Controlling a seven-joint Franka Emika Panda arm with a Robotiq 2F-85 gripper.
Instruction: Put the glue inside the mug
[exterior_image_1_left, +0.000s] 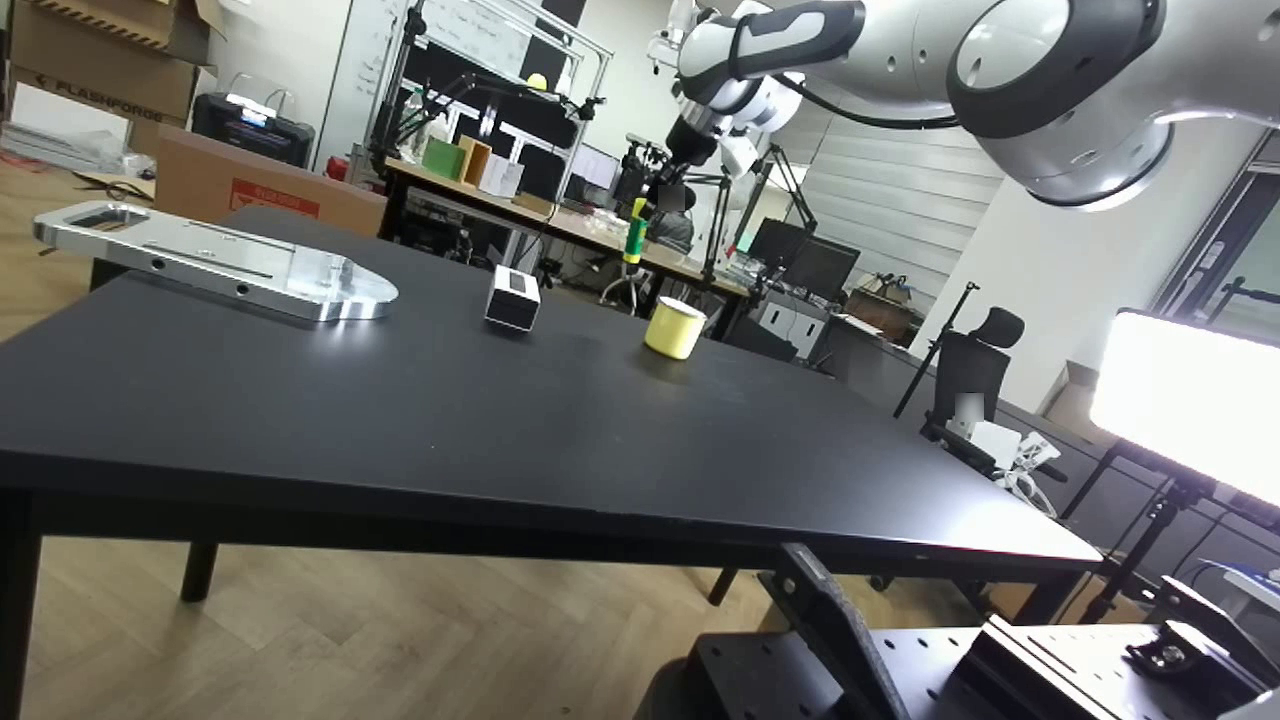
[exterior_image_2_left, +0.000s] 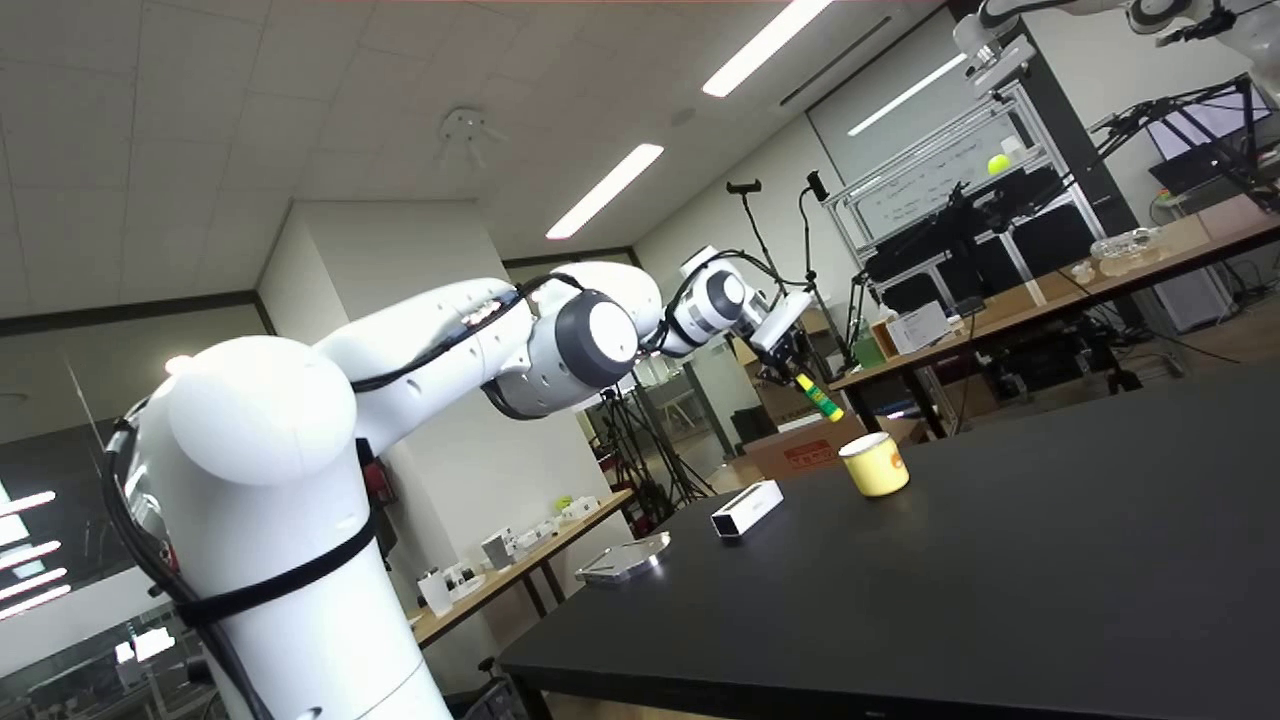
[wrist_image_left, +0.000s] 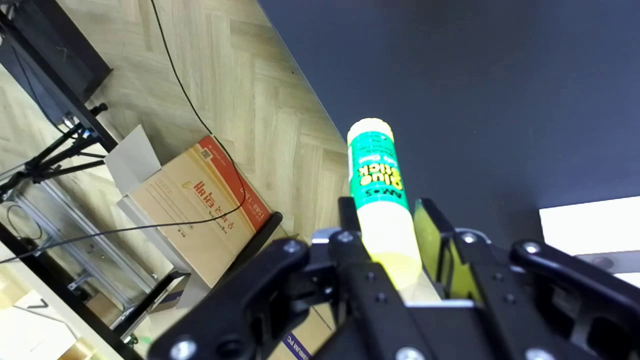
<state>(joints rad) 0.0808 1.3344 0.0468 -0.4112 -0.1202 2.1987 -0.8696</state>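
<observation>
The glue is a green and yellow stick with a pale cap end. It shows in both exterior views (exterior_image_1_left: 636, 236) (exterior_image_2_left: 819, 397) and in the wrist view (wrist_image_left: 376, 167). My gripper (wrist_image_left: 387, 204) is shut on it near one end and holds it in the air. The gripper also shows in both exterior views (exterior_image_1_left: 655, 192) (exterior_image_2_left: 790, 368). The glue's free end points down, slightly tilted. The pale-yellow mug (exterior_image_1_left: 673, 331) stands upright on the black table, also in an exterior view (exterior_image_2_left: 876, 468). The glue is higher than the mug and off to one side. The mug is out of the wrist view.
A small black-and-white box (exterior_image_1_left: 513, 298) (exterior_image_2_left: 748, 508) stands on the table near the mug. A silver metal plate (exterior_image_1_left: 215, 258) (exterior_image_2_left: 625, 558) lies near the table's edge. The wrist view shows a table edge (wrist_image_left: 312, 82) beside the glue and a cardboard box (wrist_image_left: 200, 205) on the floor.
</observation>
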